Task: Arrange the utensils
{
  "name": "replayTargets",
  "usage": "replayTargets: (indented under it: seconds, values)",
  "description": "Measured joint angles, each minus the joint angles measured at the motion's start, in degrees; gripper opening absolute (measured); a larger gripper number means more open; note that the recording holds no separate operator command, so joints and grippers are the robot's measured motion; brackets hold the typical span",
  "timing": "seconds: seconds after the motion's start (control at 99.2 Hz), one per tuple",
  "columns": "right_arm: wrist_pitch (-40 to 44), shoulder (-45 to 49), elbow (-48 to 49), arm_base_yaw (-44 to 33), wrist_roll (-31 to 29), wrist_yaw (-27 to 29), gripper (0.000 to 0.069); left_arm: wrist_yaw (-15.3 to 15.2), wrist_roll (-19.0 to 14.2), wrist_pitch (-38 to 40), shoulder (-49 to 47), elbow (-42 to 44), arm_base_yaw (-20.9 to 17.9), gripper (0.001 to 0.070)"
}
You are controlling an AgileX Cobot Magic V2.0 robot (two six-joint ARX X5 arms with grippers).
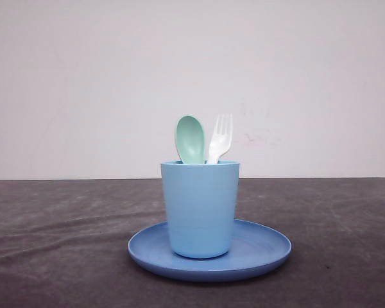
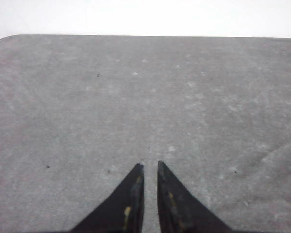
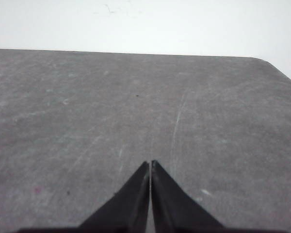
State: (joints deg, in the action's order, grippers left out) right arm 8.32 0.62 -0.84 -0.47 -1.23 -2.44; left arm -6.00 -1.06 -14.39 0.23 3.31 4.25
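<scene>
Plate (image 1: 269,247) carried the cup (image 1: 200,208); spoon (image 1: 190,139) and fork (image 1: 221,138) stood inside it, so you looked done. Left gripper (image 2: 150,167) and right gripper (image 3: 151,164) were pressed together, well clear, over bare surface (image 3: 87,121).

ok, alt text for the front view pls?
A light blue cup stands upright on a round blue plate on a dark grey table, holding a mint-green spoon and a white fork, heads up.
</scene>
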Motion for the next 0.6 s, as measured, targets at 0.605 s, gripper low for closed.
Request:
replayTargets:
  seconds: [0.605]
  values:
    - [1.44,-0.24,-0.07,1.2,1.42,3.72,0.0004,0.0,0.0,0.0,0.0,0.0,0.0,0.0025]
